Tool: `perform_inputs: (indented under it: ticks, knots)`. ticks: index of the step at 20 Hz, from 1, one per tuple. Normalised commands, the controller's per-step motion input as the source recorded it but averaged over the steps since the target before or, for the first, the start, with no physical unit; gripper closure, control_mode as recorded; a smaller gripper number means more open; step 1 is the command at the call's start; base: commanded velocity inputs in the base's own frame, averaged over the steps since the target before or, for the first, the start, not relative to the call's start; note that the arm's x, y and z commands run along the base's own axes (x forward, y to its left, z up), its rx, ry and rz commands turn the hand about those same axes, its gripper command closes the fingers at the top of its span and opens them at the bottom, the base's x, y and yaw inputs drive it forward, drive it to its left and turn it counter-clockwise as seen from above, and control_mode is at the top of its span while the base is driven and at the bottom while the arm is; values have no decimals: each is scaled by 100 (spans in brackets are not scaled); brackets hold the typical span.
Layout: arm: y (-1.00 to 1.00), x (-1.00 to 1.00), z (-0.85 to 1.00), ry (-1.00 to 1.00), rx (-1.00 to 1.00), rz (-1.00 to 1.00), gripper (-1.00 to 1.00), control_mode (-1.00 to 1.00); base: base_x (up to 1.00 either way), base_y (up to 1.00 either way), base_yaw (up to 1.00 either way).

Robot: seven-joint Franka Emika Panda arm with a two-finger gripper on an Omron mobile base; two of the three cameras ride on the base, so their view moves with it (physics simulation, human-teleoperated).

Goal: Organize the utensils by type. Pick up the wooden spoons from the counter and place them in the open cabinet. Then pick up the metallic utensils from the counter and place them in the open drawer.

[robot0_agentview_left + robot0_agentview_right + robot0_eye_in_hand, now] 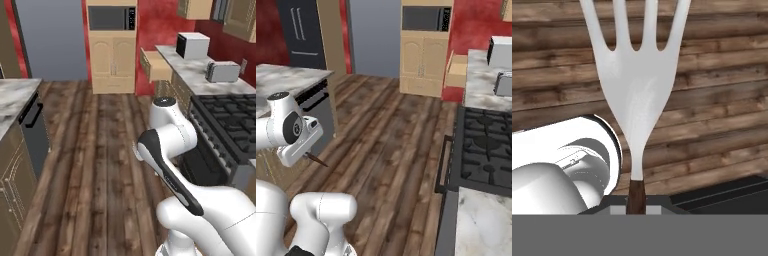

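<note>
My gripper (635, 201) is shut on a metal fork (634, 75) with a dark brown handle. The fork's broad silver tines point away from the hand, over the wooden floor. In the right base view the gripper (309, 154) hangs low at the left, and the fork (319, 160) sticks out of it as a thin dark sliver. The open drawer (153, 67) juts out from under the marble counter (192, 75) at the far right, and it also appears as the drawer (457, 70) in the right base view. The wooden spoons and the open cabinet are out of view.
A black stove (230, 125) runs along the right side, with a toaster (222, 71) and a white box appliance (192, 45) on the counter beyond it. A marble island (12, 97) with a dark dishwasher front (35, 127) stands on the left. Wood floor (105, 150) lies between.
</note>
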Motion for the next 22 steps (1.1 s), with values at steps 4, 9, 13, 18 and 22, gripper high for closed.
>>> perform_inputs:
  ticks: [4,9,13,18,22]
  knots:
    - [0,0,0,0,0,0,100,100,100,-7,0]
    - [0,0,0,0,0,0,100,100,100,0,0]
    - [0,0,0,0,0,0,100,100,100,0,0]
    - [0,0,0,0,0,0,100,100,100,0,-2]
    - [0,0,0,0,0,0,100,100,100,0,-4]
